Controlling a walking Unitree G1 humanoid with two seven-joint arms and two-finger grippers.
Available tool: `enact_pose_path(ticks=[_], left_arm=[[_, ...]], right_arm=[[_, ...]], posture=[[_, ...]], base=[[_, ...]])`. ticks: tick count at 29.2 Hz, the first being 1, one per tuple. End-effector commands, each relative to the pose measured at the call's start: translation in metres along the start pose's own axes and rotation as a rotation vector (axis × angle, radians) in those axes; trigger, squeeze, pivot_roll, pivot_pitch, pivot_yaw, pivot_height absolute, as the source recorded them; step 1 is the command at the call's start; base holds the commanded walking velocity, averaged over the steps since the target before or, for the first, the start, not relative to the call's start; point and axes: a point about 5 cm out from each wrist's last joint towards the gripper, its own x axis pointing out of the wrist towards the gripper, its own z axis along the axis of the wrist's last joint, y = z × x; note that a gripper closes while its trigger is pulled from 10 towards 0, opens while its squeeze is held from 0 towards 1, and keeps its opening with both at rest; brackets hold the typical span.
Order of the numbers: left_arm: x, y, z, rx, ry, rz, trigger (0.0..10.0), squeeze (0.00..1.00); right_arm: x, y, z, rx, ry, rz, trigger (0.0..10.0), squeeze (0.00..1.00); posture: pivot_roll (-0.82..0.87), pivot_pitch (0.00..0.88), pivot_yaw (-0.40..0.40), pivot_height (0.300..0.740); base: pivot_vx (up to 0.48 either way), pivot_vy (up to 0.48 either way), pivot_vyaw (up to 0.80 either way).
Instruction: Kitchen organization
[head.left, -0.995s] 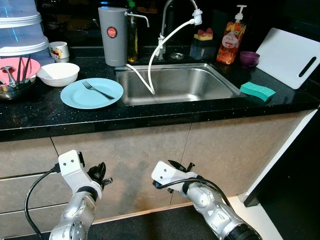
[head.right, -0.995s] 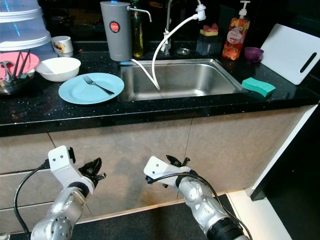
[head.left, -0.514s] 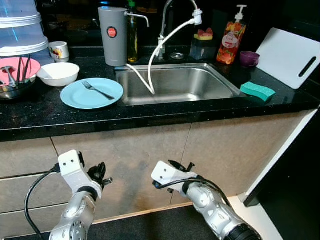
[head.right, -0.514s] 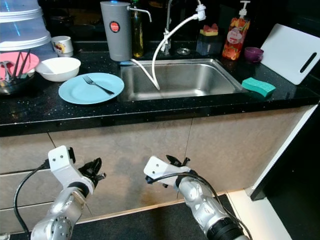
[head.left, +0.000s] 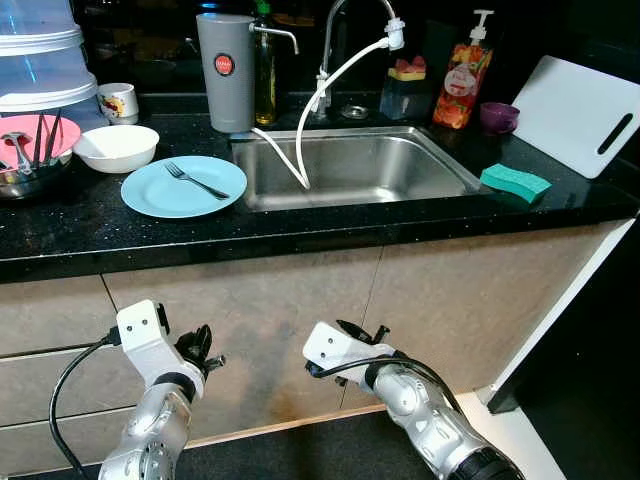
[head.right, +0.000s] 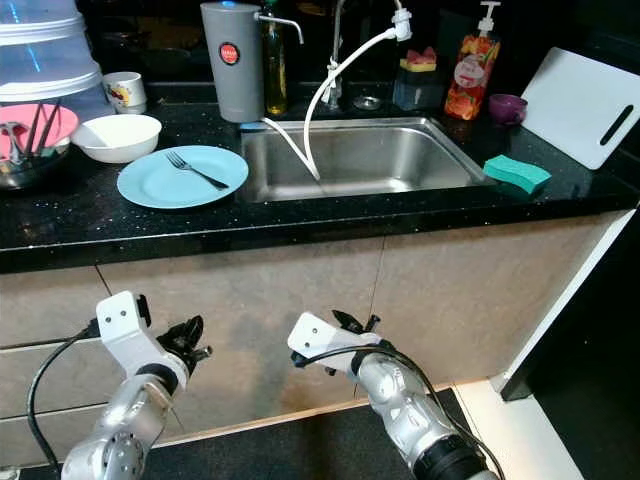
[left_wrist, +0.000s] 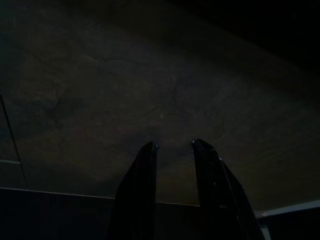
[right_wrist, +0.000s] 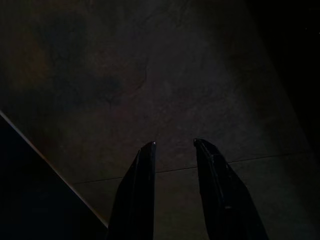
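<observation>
I'm holding both arms low by the cabinet, left gripper (left_wrist: 172, 150) and right gripper (right_wrist: 172, 147) slightly parted, empty. The fork (head.left: 195, 180) is lying on the plate (head.left: 150, 195); I'm keeping still, well below the counter (head.left: 300, 235) edge.

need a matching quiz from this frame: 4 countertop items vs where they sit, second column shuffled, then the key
Items:
1. fork
2. green sponge
3. white bowl
4. white cutting board

Places:
A. leaning upright at the counter's far right end
B. lying flat on the counter just right of the sink
C. resting on the blue plate
D. on the counter behind the blue plate, left of the sink

Pairs: 1-C, 2-B, 3-D, 4-A
</observation>
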Motion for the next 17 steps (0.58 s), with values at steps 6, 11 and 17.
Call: enact_pose_path(ticks=[6, 11, 17], left_arm=[[0.0010, -0.0036, -0.0047, 0.010, 0.022, -0.026, 10.0, 0.00], [0.0017, -0.0053, -0.0058, 0.007, 0.024, -0.031, 10.0, 0.00], [0.0025, -0.0055, -0.0053, 0.012, 0.022, -0.037, 10.0, 0.00]], right_arm=[[-0.0010, -0.0018, -0.0021, 0.003, 0.006, -0.006, 10.0, 0.00], [-0.0015, -0.0019, -0.0032, 0.004, 0.008, -0.007, 10.0, 0.00], [-0.0015, -0.0019, -0.0027, 0.006, 0.007, -0.007, 10.0, 0.00]], posture=[[-0.17, 0.010, 0.024, 0.740], [-0.18, 0.004, 0.023, 0.740], [-0.18, 0.000, 0.021, 0.740]], base=[[0.000, 0.000, 0.00], [0.000, 0.000, 0.00], [0.000, 0.000, 0.00]])
